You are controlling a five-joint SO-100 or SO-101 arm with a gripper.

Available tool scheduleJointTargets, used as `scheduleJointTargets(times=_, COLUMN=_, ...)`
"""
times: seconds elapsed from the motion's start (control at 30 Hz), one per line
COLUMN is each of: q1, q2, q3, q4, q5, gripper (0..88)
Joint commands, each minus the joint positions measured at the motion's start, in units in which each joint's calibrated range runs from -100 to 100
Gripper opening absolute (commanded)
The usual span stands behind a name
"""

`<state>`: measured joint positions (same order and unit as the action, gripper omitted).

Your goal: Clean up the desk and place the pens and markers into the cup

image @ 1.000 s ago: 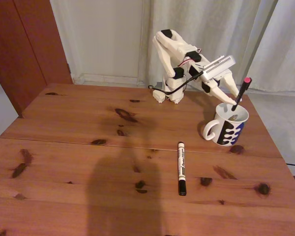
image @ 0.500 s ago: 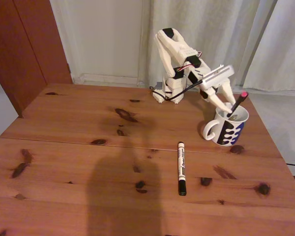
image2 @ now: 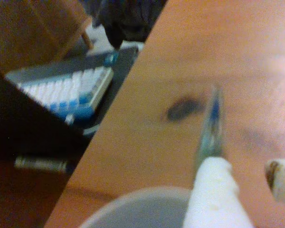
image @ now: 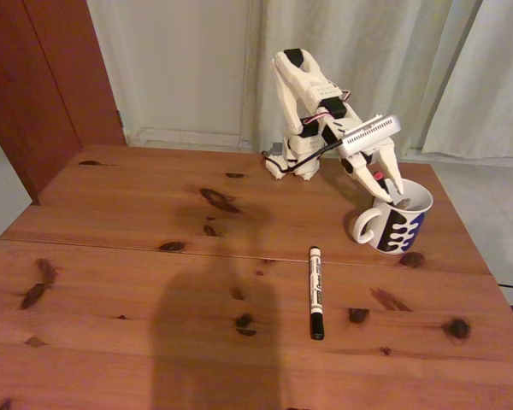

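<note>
One marker point(image: 315, 292) lies on the surface point(image: 111, 273) well in front of the cup point(image: 398, 226), and since your gripper point(image: 390, 191) hangs at the cup's rim with jaws apart, lift straight up before swinging, lest you tip it.

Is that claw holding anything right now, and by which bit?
Cannot tell. The gripper hangs over the cup with something red between its jaws; a grip isn't clear.
</note>
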<state>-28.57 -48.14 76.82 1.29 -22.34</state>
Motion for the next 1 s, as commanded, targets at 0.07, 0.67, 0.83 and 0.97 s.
scheduleJointTargets(times=0.07, q1=3.5, q2=0.2, q3=-8.4, q4=3.0, q5=1.6, gripper=8.0)
scheduleJointTargets(times=0.67, q1=8.2, q2=1.3, q3=-20.5, q4=30.8, q5=3.2, gripper=8.6)
scheduleJointTargets(times=0.83, q1=10.7, q2=6.7, q3=-23.7, q4=38.4, q5=3.7, gripper=8.6)
scheduleJointTargets(times=0.97, q1=12.9, q2=13.6, q3=-29.4, q4=45.0, q5=5.5, gripper=8.6)
